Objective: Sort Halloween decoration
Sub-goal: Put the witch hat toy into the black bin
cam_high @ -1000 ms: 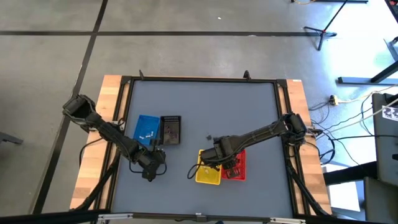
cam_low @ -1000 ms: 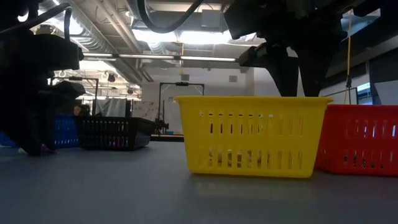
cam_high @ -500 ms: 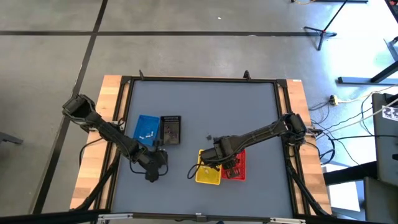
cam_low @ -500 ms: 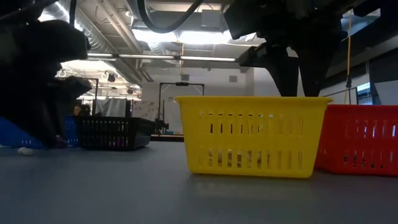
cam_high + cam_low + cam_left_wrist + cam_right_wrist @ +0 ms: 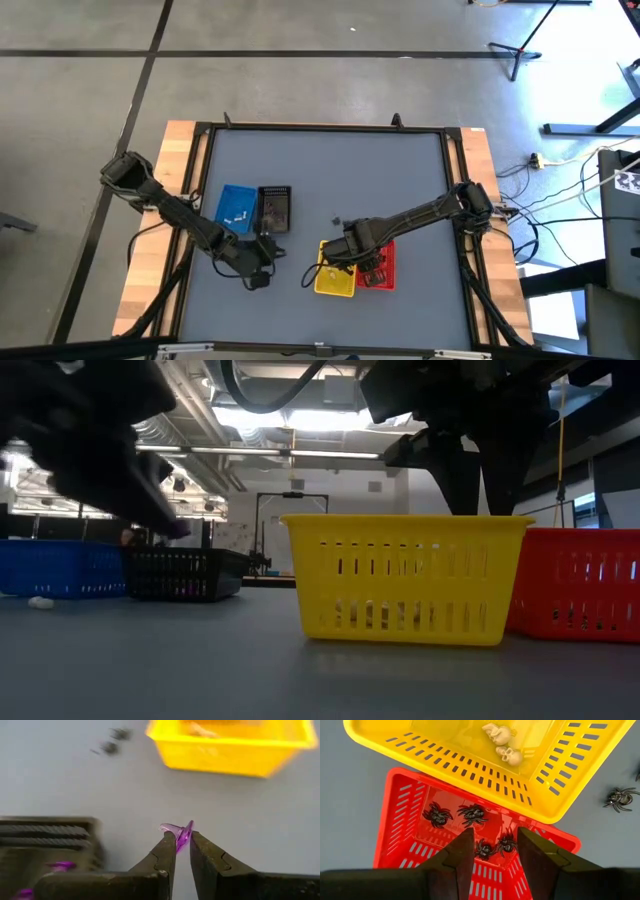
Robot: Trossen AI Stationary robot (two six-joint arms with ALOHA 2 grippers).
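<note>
- Four mesh baskets share the table (image 5: pixel 330 170), in two pairs, which looks like one bin per kind of trinket: the blue basket (image 5: pixel 236 209) and black basket (image 5: pixel 274 209) sit touching on the left, the yellow basket (image 5: pixel 334 276) and red basket (image 5: pixel 378 266) touching on the right.
- Left arm reaches in from the left edge; the left gripper (image 5: pixel 256 277) hangs over bare table between the two basket pairs, just in front of the black basket, so I judge it to be mid-carry and not yet over any bin.
- Right arm stretches in from the right; the right gripper (image 5: pixel 494 851) hovers over the seam where yellow meets red, its fingers parted and empty, apparently waiting.
- Red basket holds black spiders (image 5: pixel 472 813), four of them visible, so dark pieces seem to belong there.
- Yellow basket holds two tan skulls (image 5: pixel 509 755), the pale bony lot.
- Black basket shows purple bits (image 5: pixel 61 866) inside in the left wrist view, a likely home for anything purple.
- Loose pieces remain on the table: two black spiders (image 5: pixel 619 798) beside the yellow basket, and a small white piece (image 5: pixel 40 602) near the blue one.
- Smallest of all, a purple trinket (image 5: pixel 179 831) is clenched at the very tips of the left fingers, most of it sticking out clear; such a thin hold could slip.
</note>
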